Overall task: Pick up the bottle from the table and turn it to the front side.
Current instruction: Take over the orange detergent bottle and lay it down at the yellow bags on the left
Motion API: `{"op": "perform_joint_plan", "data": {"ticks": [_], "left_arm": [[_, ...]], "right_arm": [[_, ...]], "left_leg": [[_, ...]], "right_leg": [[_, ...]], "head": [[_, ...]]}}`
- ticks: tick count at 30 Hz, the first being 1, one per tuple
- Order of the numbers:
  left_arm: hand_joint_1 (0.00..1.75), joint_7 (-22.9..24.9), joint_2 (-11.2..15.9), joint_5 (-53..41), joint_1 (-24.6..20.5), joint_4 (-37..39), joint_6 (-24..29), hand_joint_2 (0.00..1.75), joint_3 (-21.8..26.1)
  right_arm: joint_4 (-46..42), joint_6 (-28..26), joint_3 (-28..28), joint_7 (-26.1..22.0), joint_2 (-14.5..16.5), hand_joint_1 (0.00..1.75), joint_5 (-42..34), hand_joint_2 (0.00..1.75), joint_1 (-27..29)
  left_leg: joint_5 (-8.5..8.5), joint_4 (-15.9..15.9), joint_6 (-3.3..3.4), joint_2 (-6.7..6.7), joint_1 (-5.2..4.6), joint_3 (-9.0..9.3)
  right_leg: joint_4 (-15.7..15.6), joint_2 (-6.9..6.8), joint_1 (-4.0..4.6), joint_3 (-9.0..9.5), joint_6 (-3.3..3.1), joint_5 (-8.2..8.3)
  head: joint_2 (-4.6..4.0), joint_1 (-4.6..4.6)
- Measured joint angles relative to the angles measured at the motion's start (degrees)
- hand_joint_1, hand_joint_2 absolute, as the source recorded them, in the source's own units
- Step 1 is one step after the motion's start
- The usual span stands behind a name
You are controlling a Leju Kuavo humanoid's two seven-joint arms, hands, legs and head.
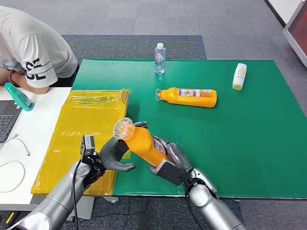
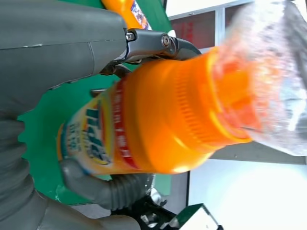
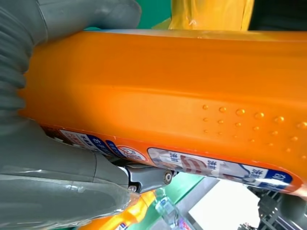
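One hand — right hand (image 1: 170, 160) — grips tilted orange bottle (image 1: 143, 143).

- Bright, even indoor light; shadows on the green mat (image 1: 253, 143) are soft and faint.
- Close wrist views blur the orange bottle (image 2: 163, 129); its plastic-wrapped cap (image 2: 267, 72) glares.

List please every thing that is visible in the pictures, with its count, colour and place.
held bottle: 1, orange, lifted above the near table edge, in the right hand
lying bottle: 1, orange, on the green mat
water bottle: 1, clear, upright at the mat's far edge
small bottle: 1, white, upright far right on the mat
green mat: 1, covers the table
yellow sheet: 1, left of the mat
laptop: 1, dark, far left
person: 1, white shirt, far left
left hand: grey, open near the cap
right hand: grey, grips the body
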Motion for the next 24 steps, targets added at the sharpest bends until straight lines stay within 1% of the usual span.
{"op": "perform_joint_plan", "data": {"ticks": [5, 10, 13, 19, 24], "left_arm": [[0.00, 0.00, -0.30, 0.66, -0.13, -0.96, 0.65, 1.75, -0.28], [0.00, 0.00, -0.55, 0.94, -0.12, -1.51, 1.84, 1.75, -0.29], [0.00, 0.00, -0.56, 1.08, -0.05, -1.74, 2.19, 1.75, -0.27], [0.00, 0.00, -0.83, 1.57, 0.31, -2.34, 2.74, 1.75, -0.20], [0.00, 0.00, -0.92, 1.85, 0.89, -2.50, 2.93, 1.75, 0.13]], "right_arm": [[1.47, -0.26, 0.95, 0.15, 0.19, 1.75, 1.27, 1.75, -0.26], [1.85, -3.39, 2.25, 0.95, 0.32, 1.75, 4.45, 1.75, -0.05], [1.62, -4.28, 2.89, 1.50, 0.32, 1.75, 5.45, 1.75, 0.31], [0.25, -5.24, 3.32, 2.11, 0.32, 1.75, 5.58, 1.75, 1.42], [-2.58, -7.05, 3.09, 2.10, 0.32, 1.75, 4.82, 1.75, 2.10]], "left_leg": [[0.00, 0.00, 0.00, 0.00, 0.00, 0.00], [0.00, 0.00, 0.00, 0.00, 0.00, 0.00], [0.00, 0.00, 0.00, 0.00, 0.00, 0.00], [0.00, 0.00, 0.00, 0.00, 0.00, -0.01], [0.00, 0.00, 0.00, 0.00, 0.00, -0.01]], "right_leg": [[0.00, 0.00, 0.00, 0.00, 0.00, 0.00], [0.00, 0.00, 0.00, -0.01, 0.00, 0.00], [0.00, 0.00, 0.00, -0.01, 0.00, 0.00], [0.00, 0.00, 0.00, -0.01, 0.00, 0.00], [0.00, 0.00, 0.00, -0.02, 0.00, 0.00]], "head": [[0.00, 0.00], [0.00, 0.01], [0.00, 0.01], [0.00, 0.01], [0.00, 0.01]]}}
